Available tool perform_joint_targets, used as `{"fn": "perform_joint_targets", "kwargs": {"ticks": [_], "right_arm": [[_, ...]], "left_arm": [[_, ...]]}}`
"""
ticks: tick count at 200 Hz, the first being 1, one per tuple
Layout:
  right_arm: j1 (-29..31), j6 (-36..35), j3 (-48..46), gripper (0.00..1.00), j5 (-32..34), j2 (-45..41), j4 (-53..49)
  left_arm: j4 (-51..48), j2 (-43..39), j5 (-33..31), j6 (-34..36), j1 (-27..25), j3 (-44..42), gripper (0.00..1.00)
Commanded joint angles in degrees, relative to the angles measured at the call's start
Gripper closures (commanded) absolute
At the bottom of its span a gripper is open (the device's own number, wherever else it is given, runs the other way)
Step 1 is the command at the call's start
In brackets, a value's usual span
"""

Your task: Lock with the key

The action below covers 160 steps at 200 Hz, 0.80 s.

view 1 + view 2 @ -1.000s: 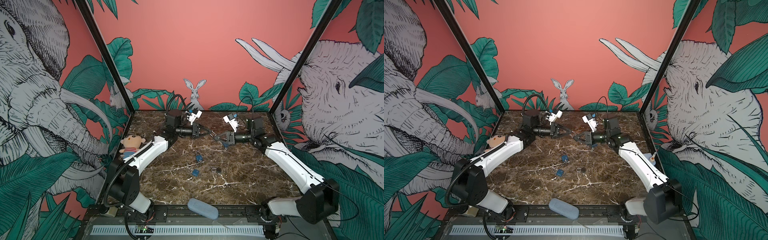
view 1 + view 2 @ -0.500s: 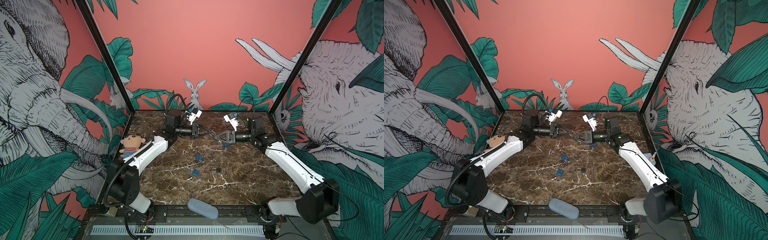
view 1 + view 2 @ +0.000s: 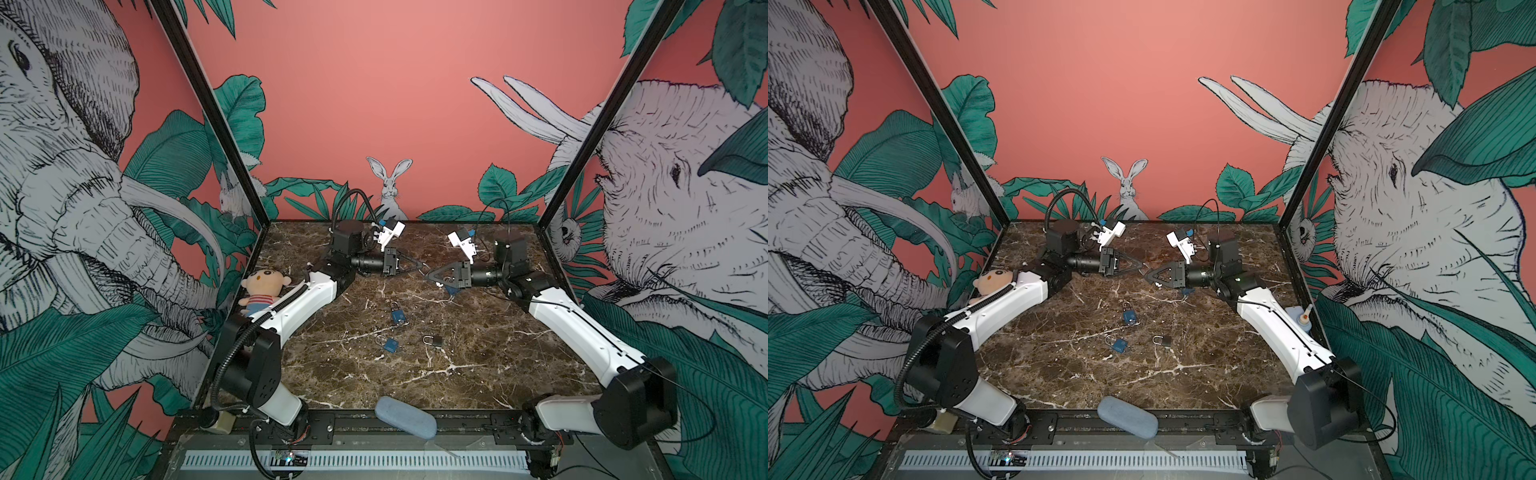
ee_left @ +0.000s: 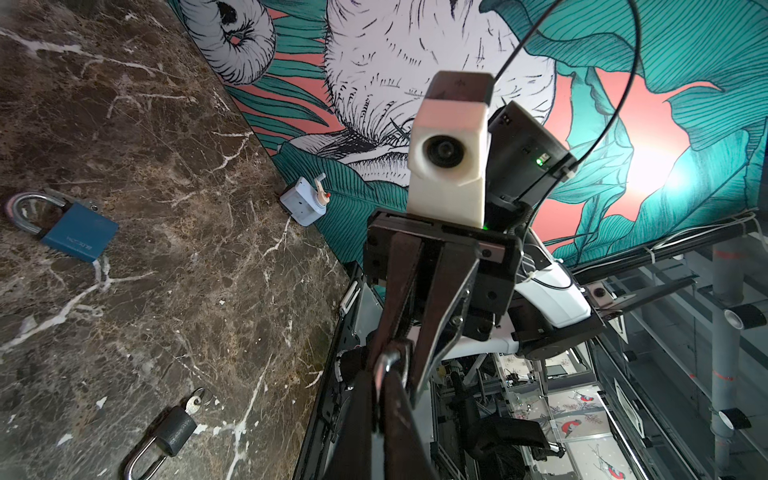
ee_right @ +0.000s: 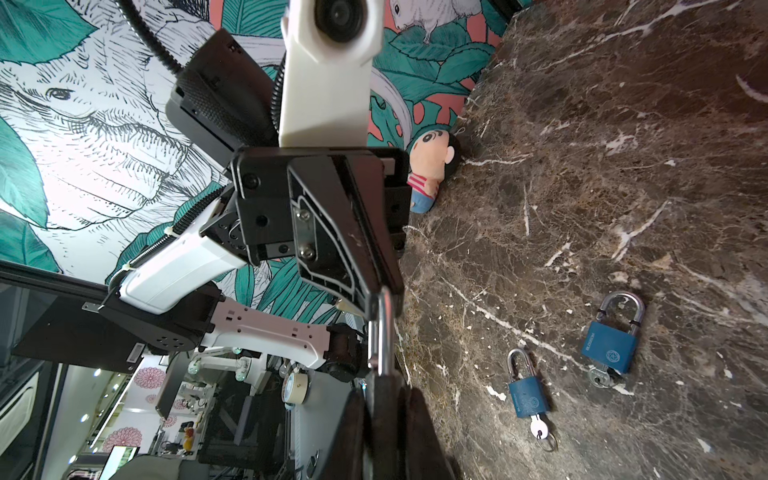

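Brown marble table (image 3: 478, 376), white-veined. Landmark taken: black padlock (image 3: 434, 341), lying flat mid-table, with a key (image 4: 193, 402) at its base.

Well beyond the black padlock, toward the back wall and raised off the marble, the left gripper (image 3: 421, 266) and right gripper (image 3: 429, 275) meet tip to tip, both held roughly level. The left gripper's jaws are pressed together, and so are the right gripper's. Pinched where the tips meet is a silvery metal piece (image 5: 382, 328), thin, with a hooked end in the left wrist view. Both pairs of fingers touch it. Key or shackle: cannot tell.

A blue scrap (image 3: 451, 289) shows just under the right gripper, beyond the black padlock. Whether it hangs or lies on the marble, cannot tell.

Blue padlock (image 3: 390, 344) lies flat, just left of the black padlock. Second blue padlock (image 3: 398, 316) lies left of the black padlock and a little farther back. The right wrist view shows each of these with its own key at the base.

Plush doll (image 3: 262, 289) sits far left of the black padlock, against the side wall. Grey-blue pouch (image 3: 405, 415) lies nearer than the black padlock, at the table's front edge. Small pale box (image 3: 1298, 319) sits far right of the black padlock, against the opposite wall.
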Motion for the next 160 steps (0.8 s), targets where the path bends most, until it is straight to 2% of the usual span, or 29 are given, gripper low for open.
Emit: {"fn": "perform_joint_targets", "kwargs": {"ticks": [1, 95, 160], "right_arm": [[0.8, 2.7, 1.2, 1.0, -5.5, -3.2, 13.0], [0.7, 7.1, 0.4, 1.0, -6.0, -2.2, 19.1], [0.9, 8.2, 0.5, 1.0, -5.0, -0.8, 21.3]], "left_arm": [[-1.8, 1.1, -0.5, 1.5, -0.8, -2.3, 1.0], [-1.6, 0.8, 0.0, 2.6, -1.5, -4.6, 1.0], [-1.1, 0.6, 0.2, 2.4, -4.3, -5.8, 1.0]]}}
